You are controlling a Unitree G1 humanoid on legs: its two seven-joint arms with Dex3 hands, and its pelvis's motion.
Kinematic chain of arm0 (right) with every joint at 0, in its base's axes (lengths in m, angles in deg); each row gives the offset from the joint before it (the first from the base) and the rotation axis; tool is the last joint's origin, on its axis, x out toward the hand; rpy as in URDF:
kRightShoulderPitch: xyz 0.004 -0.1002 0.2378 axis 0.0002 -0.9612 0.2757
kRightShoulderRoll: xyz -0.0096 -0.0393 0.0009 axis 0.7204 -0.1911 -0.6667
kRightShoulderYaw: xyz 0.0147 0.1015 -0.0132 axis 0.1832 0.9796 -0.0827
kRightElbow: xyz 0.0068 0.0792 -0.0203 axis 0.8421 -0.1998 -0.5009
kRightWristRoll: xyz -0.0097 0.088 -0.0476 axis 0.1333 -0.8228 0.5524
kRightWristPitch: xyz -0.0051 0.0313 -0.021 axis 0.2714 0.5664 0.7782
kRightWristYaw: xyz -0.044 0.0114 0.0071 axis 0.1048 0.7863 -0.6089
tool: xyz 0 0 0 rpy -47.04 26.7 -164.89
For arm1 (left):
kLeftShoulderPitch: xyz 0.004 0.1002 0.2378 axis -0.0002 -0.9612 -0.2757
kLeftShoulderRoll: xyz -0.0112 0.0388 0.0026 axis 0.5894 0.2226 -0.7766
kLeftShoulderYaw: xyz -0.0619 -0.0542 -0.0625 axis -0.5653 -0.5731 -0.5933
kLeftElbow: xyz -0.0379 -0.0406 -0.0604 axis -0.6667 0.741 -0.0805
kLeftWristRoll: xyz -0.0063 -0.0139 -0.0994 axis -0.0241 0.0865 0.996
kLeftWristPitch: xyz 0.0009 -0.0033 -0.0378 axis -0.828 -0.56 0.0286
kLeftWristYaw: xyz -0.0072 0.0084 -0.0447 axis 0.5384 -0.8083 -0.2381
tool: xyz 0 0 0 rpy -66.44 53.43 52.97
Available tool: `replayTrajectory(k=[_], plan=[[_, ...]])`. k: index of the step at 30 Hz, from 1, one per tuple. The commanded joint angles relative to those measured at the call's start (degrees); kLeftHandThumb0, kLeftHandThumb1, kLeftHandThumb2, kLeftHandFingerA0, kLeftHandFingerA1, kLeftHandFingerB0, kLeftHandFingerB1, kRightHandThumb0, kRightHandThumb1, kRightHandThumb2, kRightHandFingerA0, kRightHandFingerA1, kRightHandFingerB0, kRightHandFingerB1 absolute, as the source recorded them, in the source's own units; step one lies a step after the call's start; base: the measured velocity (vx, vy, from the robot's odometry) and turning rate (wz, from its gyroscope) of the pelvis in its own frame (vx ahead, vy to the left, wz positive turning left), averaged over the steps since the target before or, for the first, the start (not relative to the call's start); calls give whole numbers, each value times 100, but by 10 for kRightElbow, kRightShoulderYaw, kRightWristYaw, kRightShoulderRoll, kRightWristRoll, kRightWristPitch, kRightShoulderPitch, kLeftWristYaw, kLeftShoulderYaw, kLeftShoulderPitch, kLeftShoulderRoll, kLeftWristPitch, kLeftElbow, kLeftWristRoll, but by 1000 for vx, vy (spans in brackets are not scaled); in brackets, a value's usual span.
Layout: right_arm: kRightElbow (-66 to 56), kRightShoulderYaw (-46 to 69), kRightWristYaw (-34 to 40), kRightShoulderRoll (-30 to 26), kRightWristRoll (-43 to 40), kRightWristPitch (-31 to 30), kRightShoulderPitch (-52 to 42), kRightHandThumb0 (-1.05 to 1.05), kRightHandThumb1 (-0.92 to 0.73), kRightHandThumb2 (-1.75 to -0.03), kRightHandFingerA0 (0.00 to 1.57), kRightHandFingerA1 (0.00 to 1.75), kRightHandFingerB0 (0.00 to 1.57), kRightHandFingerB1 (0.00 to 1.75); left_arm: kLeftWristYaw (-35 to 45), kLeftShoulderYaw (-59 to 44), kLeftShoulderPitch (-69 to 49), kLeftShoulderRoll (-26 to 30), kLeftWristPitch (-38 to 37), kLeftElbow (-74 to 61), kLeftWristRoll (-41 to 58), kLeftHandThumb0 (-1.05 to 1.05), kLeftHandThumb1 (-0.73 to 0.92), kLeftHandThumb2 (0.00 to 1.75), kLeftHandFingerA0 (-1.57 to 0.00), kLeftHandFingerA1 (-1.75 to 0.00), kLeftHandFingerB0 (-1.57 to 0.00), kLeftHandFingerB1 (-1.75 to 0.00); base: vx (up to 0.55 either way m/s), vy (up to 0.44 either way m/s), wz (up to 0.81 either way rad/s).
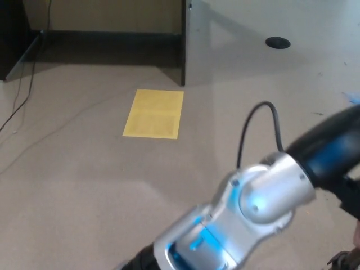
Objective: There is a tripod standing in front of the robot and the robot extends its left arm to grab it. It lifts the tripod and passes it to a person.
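Tripod parts cannot be picked out with any certainty: the only candidates are a small dark blurred shape (343,260) at the bottom right corner, below the hand, and whether it belongs to the tripod cannot be told. A robot arm (259,197) crosses the lower part of the head view from the bottom edge up toward the right, with a silver elbow joint lit with a blue glow and a black and blue forearm (329,146) that runs out at the right edge. Under the end of that forearm a dark blur at the edge looks like the left hand (349,196), but most of it is cut off, so it cannot be told whether it is open, closed or holding anything. A thin black cable (259,109) loops up from the elbow, just to the hand's left. Well to the hand's left, and farther from the robot, a yellow sheet (153,113) lies flat on the beige floor (73,180). Beyond the hand, a round black hole cover (278,41) sits on the beige floor, and thin wires (22,95) trail over the floor far to the hand's left.
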Motion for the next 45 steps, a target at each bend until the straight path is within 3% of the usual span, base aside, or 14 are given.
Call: replayTrajectory(k=[1, 2, 10, 11, 17, 18, 19, 23, 24, 26, 28, 32, 33, 45], plan=[[-7, 3, -12, -4, -9, -8, -7, -39, -68, -61, 66, 42, 54, 38, 45, -43, 21, 22, 42, 9, 6, -73, 43, 81, 0, -3, 0, 0, 0, 0, 0], [-8, 3, -15, -5, -10, -7, -8, -40, -68, -61, 65, 42, 54, 38, 49, -59, 18, 22, 46, 15, 17, -74, 42, 53, 0, 0, 0, 0, 0, 0, 0], [-8, -4, -10, -5, -2, -14, -11, -42, -69, -61, 68, 42, 53, 37, 94, -154, -7, 101, 30, 39, 46, -70, 42, 53, 0, 0, 0, 0, 0, 0, 0], [-3, -2, -8, -4, -4, -11, -9, -43, -68, -61, 70, 43, 53, 38, 105, -182, -29, 130, 9, 41, 56, -71, 40, 74, 0, 0, 0, 0, 0, 0, 0], [3, -1, -1, -4, -5, -10, -10, -42, -67, -61, 71, 44, 54, 38, 123, -245, -84, 187, -2, 33, 79, -69, 39, 73, 0, 0, 0, 0, 0, 0, 0], [5, 0, 0, -3, -6, -10, -12, -41, -67, -62, 72, 45, 55, 38, 123, -280, -132, 209, -33, 29, 89, -66, 43, 54, 0, 0, 0, 0, 0, 0, 0], [6, 2, 0, -3, -8, -8, -13, -41, -67, -61, 72, 48, 55, 38, 118, -291, -147, 213, -38, 27, 91, -67, 40, 77, 0, -6, 0, 0, 0, 0, 0], [2, 5, -1, -2, -12, -2, -25, -40, -67, -61, 70, 43, 54, 38, 108, -359, -233, 217, -59, 16, 115, -48, 31, 74, -1, -32, -1, -23, 0, 0, 0], [3, 5, 0, -1, -12, -4, -27, -40, -67, -61, 69, 42, 54, 38, 107, -382, -260, 220, -76, 23, 123, -51, 37, 52, -7, -29, -6, -24, 0, 0, 0], [3, 4, 4, -1, -9, -4, -31, -40, -67, -61, 72, 45, 54, 38, 109, -412, -294, 228, -102, 44, 131, -49, 34, 65, -7, -39, -8, -24, 0, 0, 0], [5, 3, 6, -1, -8, -6, -32, -39, -67, -61, 73, 47, 54, 38, 104, -429, -318, 234, -120, 59, 127, -47, 39, 53, -12, -32, -10, -26, 0, 0, 0], [9, 5, 6, -1, -11, 0, -37, -41, -67, -61, 71, 43, 53, 38, 90, -467, -386, 242, -175, 108, 119, -52, 36, 63, -10, -39, -5, -27, 0, 0, 0], [10, 5, 7, -1, -11, -1, -37, -40, -67, -60, 70, 43, 54, 38, 92, -476, -401, 244, -190, 129, 122, -27, 22, 80, -2, -49, 0, -48, 0, 0, 0], [9, 4, 9, 0, -11, 3, -50, -38, -68, -61, 68, 42, 54, 38, 68, -513, -488, 270, -331, 425, 96, -30, 21, 81, 0, -48, 0, -47, 0, 0, 0]])
